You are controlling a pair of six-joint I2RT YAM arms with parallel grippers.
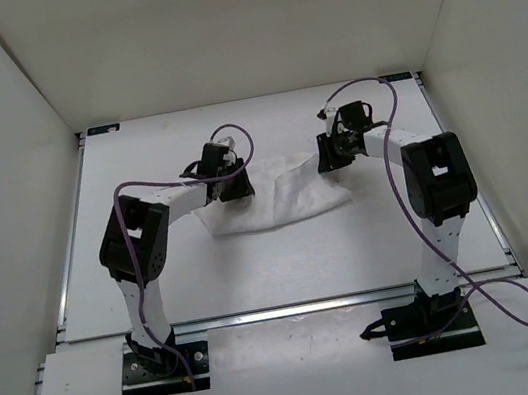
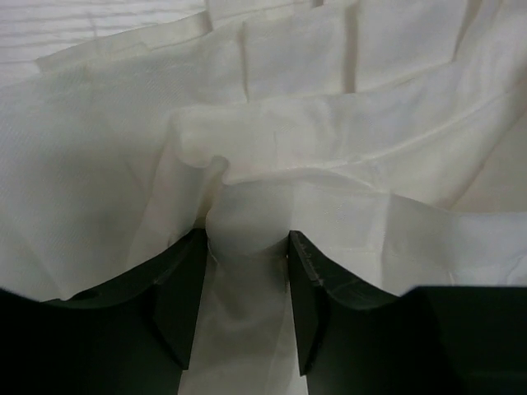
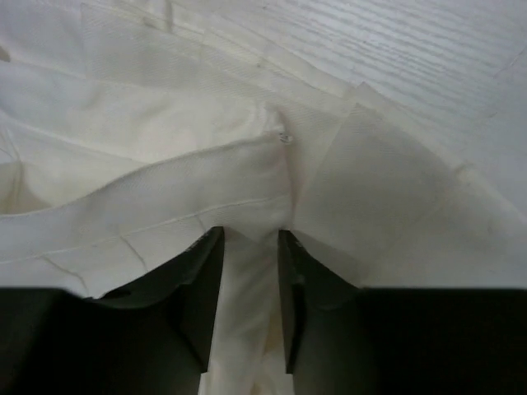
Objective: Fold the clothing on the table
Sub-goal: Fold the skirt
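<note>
Top external view, contents listed. One counter: matte white, rectangular, with a thin metal rim down the sides and black corner brackets at the far corners. Plain white walls enclose it on the left, far and right sides. One piece of clothing: white, creased, lying crumpled about mid-counter, spread between the two arms. The left fingers sit at its left end; the left wrist view shows them about half open over the cloth. The right fingers sit at its far right corner, narrow and pinching a fold. Purple cables loop along both arms. Fine line grain shows on the bare counter in both wrist views.
</note>
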